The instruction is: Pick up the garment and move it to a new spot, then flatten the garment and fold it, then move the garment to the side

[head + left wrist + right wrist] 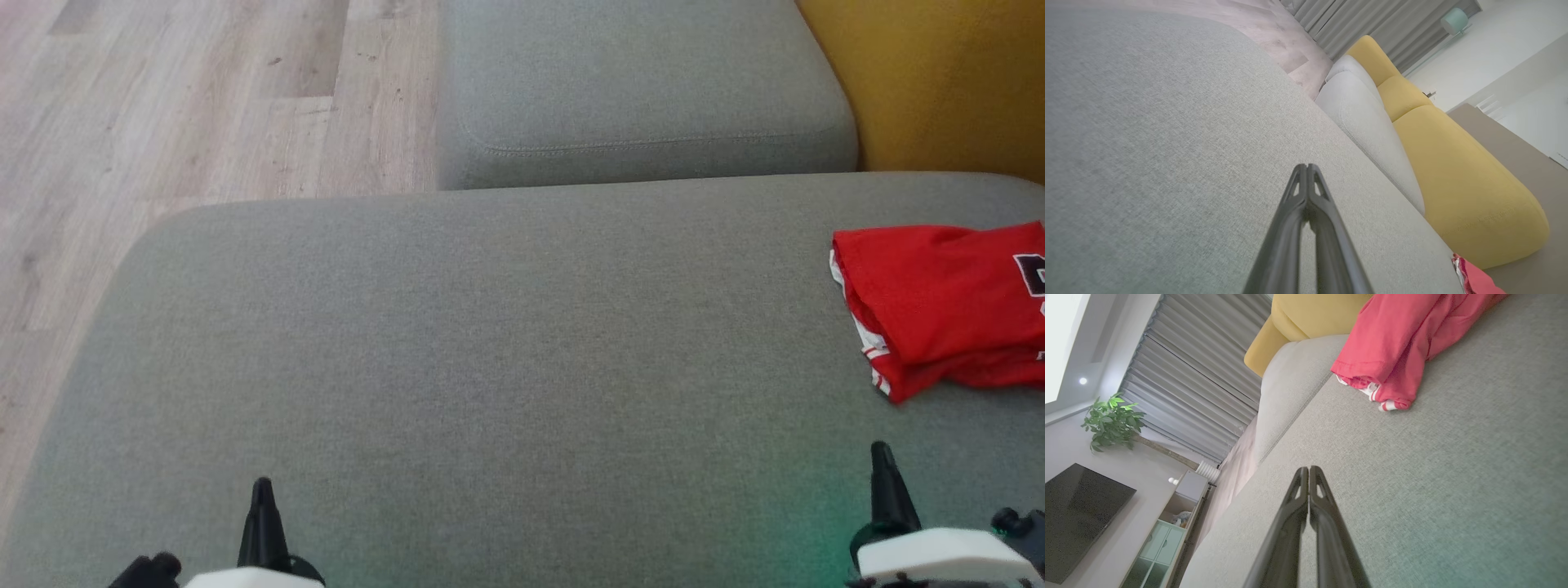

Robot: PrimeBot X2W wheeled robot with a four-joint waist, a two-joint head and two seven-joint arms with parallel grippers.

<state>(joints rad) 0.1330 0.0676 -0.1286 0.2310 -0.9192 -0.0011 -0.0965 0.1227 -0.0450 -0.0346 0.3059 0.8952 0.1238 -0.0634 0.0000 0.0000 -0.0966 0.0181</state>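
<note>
Two closed, empty tools hang over the grey sofa seat (490,367): left pincer (262,488) near left, right pincer (880,451) near right. The garment (939,302) lies folded at the seat's right edge, beyond the right pincer and apart from it.

grey sofa (490,343), yellow cushions (1461,183), wood floor (163,98), curtains (1196,384).

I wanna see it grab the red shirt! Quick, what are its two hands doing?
Left gripper: shut, holding nothing.
Right gripper: shut, holding nothing, apart from the garment.
</note>
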